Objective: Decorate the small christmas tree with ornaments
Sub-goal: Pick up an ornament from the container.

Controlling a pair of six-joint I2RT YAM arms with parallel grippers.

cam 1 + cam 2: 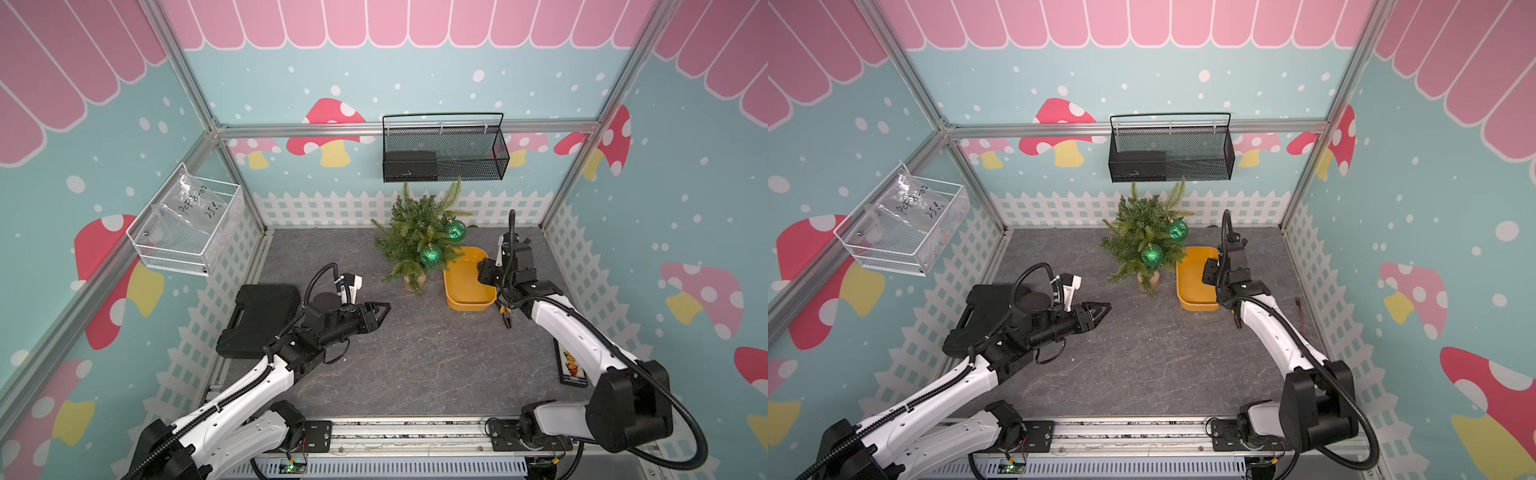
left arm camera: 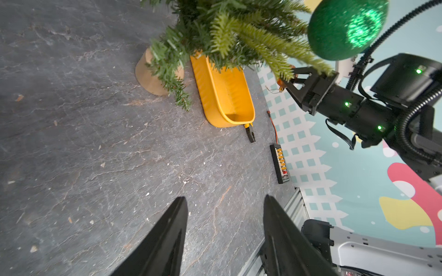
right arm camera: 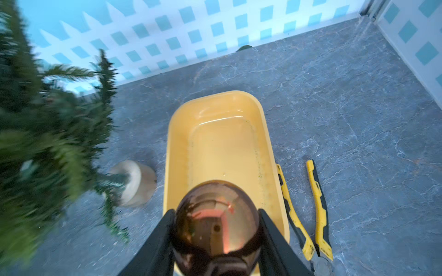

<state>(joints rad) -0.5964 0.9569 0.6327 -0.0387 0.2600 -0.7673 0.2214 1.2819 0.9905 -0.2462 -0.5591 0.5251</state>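
The small christmas tree [image 1: 417, 232] stands on its tan wooden base [image 1: 414, 282] at the back middle of the table. Two glittery green ornaments [image 1: 455, 230] [image 1: 431, 254] hang on its right side. One of them shows large in the left wrist view [image 2: 346, 28]. In the right wrist view my right gripper [image 3: 216, 211] is shut on a shiny copper-brown ornament [image 3: 216, 224], held above the near end of the yellow tray [image 3: 222, 143], right of the tree. My left gripper [image 1: 384, 309] hovers open and empty over the table, left of and in front of the tree.
Yellow-handled pliers [image 3: 318, 203] lie right of the tray. A black case [image 1: 259, 316] sits at the left edge. A black connector strip [image 1: 571, 365] lies by the right wall. A black mesh basket [image 1: 444, 149] hangs on the back wall, a white wire basket [image 1: 187, 232] on the left wall.
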